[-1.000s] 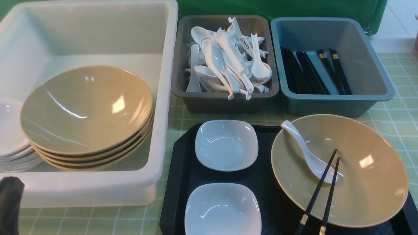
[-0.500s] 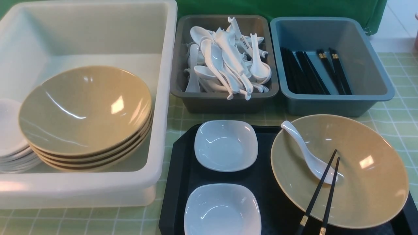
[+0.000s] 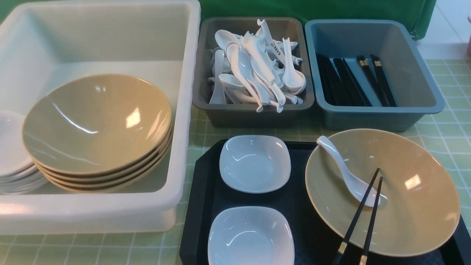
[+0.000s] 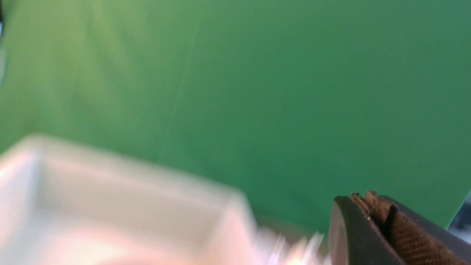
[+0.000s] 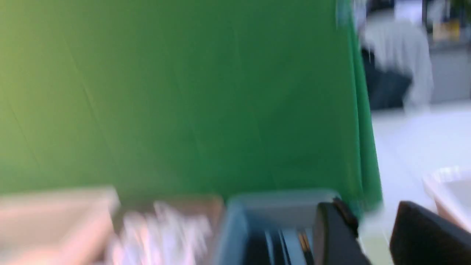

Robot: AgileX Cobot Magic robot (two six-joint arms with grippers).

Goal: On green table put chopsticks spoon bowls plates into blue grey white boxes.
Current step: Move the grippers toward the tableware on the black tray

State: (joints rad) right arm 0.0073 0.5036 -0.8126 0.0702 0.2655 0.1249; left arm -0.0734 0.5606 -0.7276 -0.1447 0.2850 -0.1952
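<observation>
On the black tray sits a wide tan bowl (image 3: 412, 213) with the white spoon (image 3: 346, 173) lying in it and the black chopsticks (image 3: 358, 217) leaning over its near rim. Two small white dishes (image 3: 254, 163) (image 3: 251, 237) stand beside it on the tray. Behind are the white tub (image 3: 186, 110), the grey bin (image 3: 254, 112) and the blue-grey bin (image 3: 382, 116). Neither gripper shows in the front view. In the blurred left wrist view my left gripper (image 4: 364, 197) is shut and empty. My right gripper (image 5: 368, 211) stands open, empty, high above the table.
The white tub holds a stack of tan bowls (image 3: 97, 125) and white plates (image 3: 13, 154). Several white spoons (image 3: 257, 70) fill the grey bin, and black chopsticks (image 3: 353, 79) lie in the blue-grey bin. The black tray (image 3: 200, 191) rests on the green table (image 3: 449, 136). A green backdrop (image 3: 312, 9) stands behind.
The dark left gripper at the bottom left corner of the front view one second ago has left that view. The tableware has not moved.
</observation>
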